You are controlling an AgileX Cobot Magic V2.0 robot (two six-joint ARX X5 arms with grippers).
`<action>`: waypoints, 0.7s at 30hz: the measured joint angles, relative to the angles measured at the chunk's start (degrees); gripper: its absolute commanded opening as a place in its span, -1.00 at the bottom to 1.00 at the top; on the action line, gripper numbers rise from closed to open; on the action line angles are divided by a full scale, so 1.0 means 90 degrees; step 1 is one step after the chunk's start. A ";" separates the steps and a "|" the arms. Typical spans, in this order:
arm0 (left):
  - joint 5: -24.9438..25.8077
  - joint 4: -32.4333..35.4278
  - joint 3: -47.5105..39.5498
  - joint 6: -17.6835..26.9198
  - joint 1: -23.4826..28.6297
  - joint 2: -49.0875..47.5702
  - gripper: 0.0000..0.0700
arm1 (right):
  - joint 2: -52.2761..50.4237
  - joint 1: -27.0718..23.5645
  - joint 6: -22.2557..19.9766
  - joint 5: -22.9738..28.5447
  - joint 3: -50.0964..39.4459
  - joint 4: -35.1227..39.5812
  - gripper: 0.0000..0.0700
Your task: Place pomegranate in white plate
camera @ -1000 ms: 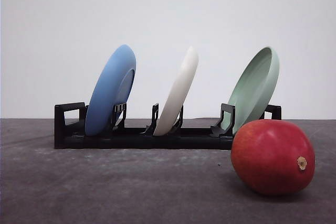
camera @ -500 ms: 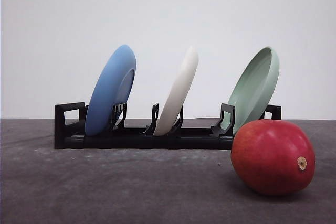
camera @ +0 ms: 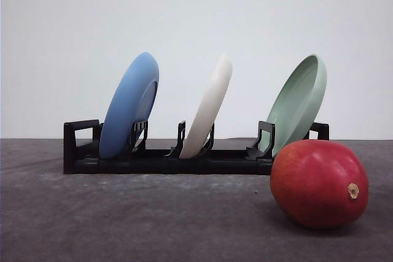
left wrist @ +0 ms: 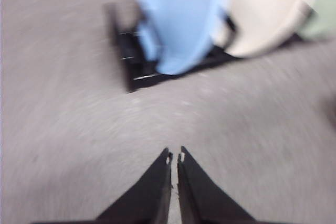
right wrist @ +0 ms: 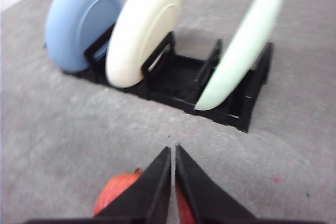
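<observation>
The pomegranate is a round red fruit with a small brown stub, lying on the grey table at the front right. The white plate stands on edge in the middle slot of a black rack. In the right wrist view my right gripper is shut and empty, hovering above the pomegranate, which peeks out beneath the fingers, with the white plate beyond. My left gripper is shut and empty over bare table, short of the rack; the white plate shows blurred there.
A blue plate leans in the rack's left slot and a pale green plate in its right slot, just behind the fruit. Grey tabletop stretches in front of the rack.
</observation>
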 measured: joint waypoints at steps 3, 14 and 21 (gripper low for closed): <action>0.0005 0.0002 0.0013 0.0310 -0.0084 0.0047 -0.86 | 0.0000 0.0009 -0.0117 0.0000 0.0000 -0.0001 -0.92; 0.0541 0.0593 0.0022 0.0477 -0.0147 0.0060 0.34 | 0.0000 0.0009 -0.0211 -0.0003 0.0013 -0.0013 0.03; 0.0588 0.1402 0.0043 0.0478 -0.0588 0.0436 0.31 | -0.0012 0.0009 -0.0211 -0.0051 0.0158 0.0014 0.03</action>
